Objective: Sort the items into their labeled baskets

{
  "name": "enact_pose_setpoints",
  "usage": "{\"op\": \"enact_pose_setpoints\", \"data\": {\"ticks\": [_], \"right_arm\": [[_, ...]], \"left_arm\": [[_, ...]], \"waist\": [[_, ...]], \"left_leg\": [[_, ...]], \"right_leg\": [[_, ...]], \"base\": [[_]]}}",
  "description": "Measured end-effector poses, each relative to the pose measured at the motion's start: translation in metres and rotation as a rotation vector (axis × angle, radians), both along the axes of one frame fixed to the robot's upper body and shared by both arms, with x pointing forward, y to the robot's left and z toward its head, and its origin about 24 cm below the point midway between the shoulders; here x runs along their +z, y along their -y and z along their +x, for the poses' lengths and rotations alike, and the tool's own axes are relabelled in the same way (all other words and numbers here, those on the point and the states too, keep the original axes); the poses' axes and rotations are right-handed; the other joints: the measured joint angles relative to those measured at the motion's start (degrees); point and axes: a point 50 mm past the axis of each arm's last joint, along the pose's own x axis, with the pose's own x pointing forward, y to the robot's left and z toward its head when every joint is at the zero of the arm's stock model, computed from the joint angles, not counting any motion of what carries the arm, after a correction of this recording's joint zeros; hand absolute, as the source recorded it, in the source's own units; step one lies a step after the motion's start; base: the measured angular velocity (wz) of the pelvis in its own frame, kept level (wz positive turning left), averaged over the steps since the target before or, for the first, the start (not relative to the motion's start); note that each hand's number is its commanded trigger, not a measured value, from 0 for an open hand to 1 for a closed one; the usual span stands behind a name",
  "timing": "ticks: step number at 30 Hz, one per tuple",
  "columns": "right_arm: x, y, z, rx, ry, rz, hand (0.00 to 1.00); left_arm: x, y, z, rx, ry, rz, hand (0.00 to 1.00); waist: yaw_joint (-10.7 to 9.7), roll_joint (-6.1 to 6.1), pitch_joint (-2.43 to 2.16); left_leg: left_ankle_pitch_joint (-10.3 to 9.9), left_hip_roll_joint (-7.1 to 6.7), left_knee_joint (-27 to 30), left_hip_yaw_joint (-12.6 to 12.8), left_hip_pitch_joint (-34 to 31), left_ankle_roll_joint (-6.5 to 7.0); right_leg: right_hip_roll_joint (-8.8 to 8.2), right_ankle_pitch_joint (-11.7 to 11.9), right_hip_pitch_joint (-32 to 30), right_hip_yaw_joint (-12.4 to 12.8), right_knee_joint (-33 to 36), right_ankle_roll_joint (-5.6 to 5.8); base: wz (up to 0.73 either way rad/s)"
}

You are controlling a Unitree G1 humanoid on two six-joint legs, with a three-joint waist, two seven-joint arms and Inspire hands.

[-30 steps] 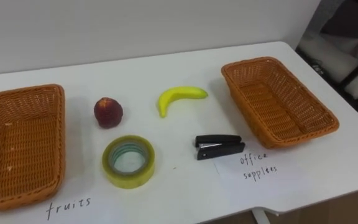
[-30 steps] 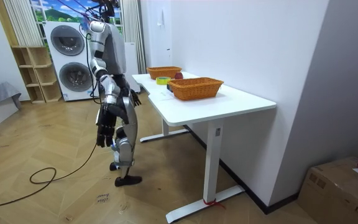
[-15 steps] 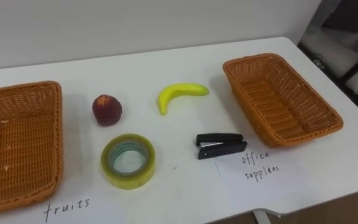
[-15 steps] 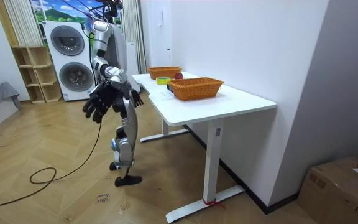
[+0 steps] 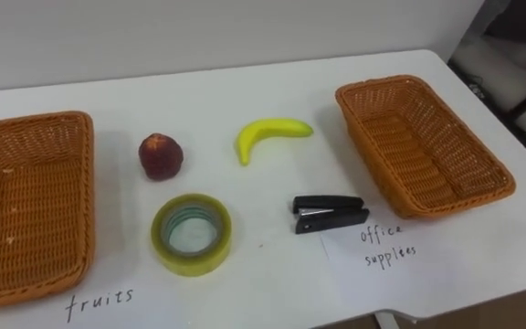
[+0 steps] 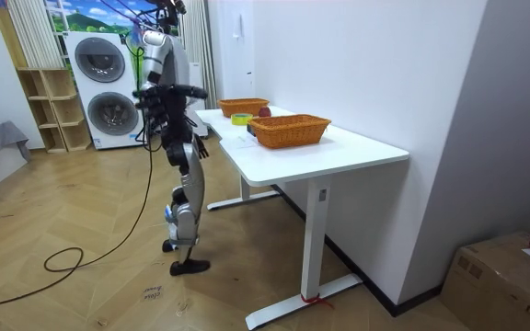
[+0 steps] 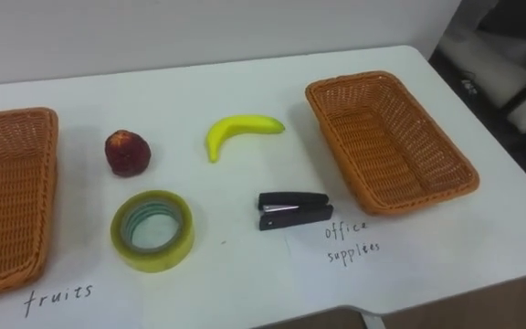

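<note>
You had the robot standing at the long side of the white table (image 5: 199,96), facing it, with washing machines (image 6: 99,87) behind it in the room view. Its right hand (image 6: 187,90) was held out at chest height toward the table edge, too small and dark there for me to tell you whether the fingers were released or clenched. Its left hand (image 6: 201,152) showed as a dark shape low by the hip next to the table, and I cannot tell its fingers either. None of the things to sort was in a basket. The red fruit (image 5: 161,155) sat just beside the left basket (image 5: 82,196), and the banana (image 5: 272,137) lay near the table's middle, curved, between the red fruit and the right basket (image 5: 386,187). Nearer to the robot, the roll of yellowish tape (image 5: 191,234) lay flat below the red fruit, and the black stapler (image 5: 329,213) lay on its side close to the right basket's near corner, apart from it. Both wicker baskets had bare bottoms. A handwritten label (image 5: 99,302) stood on the table in front of the left basket and another label (image 5: 386,245) just below the stapler.
</note>
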Motion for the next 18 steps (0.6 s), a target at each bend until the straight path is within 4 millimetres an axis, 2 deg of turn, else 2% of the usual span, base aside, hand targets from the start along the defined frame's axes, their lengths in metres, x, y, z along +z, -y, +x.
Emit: {"op": "enact_pose_setpoints", "data": {"ticks": [7,14,18], "right_arm": [[0.034,-0.006,0.012,0.03,-0.004,-0.231,0.0],[0.056,-0.019,0.023,0.113,0.074,-0.314,0.0],[0.065,-0.025,0.028,0.133,0.087,-0.366,0.0]], "left_arm": [[-0.003,0.002,-0.006,-0.011,-0.044,-0.011,0.0],[-0.004,0.002,-0.015,-0.013,-0.078,0.001,0.0],[-0.004,0.002,-0.02,-0.015,-0.097,0.002,0.0]], "waist": [[0.7,0.18,0.06],[1.9,0.05,0.08],[2.5,-0.57,0.05]], "left_leg": [[0.0,0.05,0.0,0.1,0.2,0.0],[0.0,0.08,0.1,-0.1,0.7,-0.01],[0.1,0.0,0.3,-0.4,0.6,0.02]], "right_leg": [[0.04,0.1,0.2,0.1,0.3,-0.07],[-0.03,0.0,0.4,-0.3,0.2,-0.11],[-0.22,0.1,0.7,-0.8,0.0,-0.09]], "base": [[0.0],[0.0],[0.06]]}}
